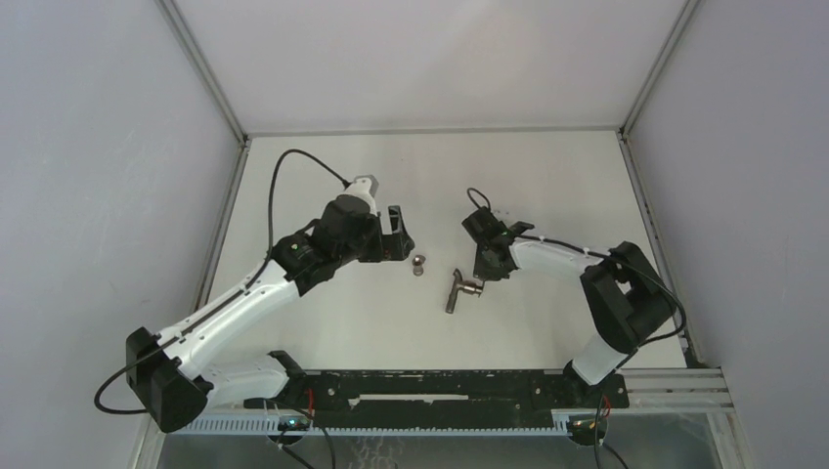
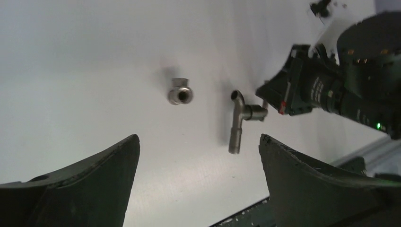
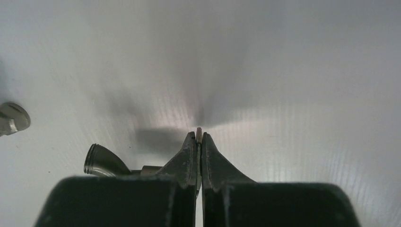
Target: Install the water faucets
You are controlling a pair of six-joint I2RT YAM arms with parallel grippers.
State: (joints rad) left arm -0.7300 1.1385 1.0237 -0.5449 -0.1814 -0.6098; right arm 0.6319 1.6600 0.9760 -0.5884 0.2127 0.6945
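The long grey-brown faucet stem (image 1: pixel 458 290) lies on the white table near the middle. My right gripper (image 1: pixel 486 277) is shut on its thin lever handle (image 3: pixel 199 134), which pokes out between the fingertips; the curved spout (image 3: pixel 100 162) shows to the left in the right wrist view. The left wrist view shows the stem (image 2: pixel 236 124) too. The short stubby fitting (image 1: pixel 418 264) stands loose left of the stem, and it shows in the left wrist view (image 2: pixel 180 93) and at the left edge of the right wrist view (image 3: pixel 12 118). My left gripper (image 1: pixel 395 234) is open and empty, hovering up-left of the fitting.
White walls with metal frame rails (image 1: pixel 218 227) enclose the table on the left, back and right. A black rail (image 1: pixel 440 391) with the arm bases runs along the near edge. Cables loop over both arms.
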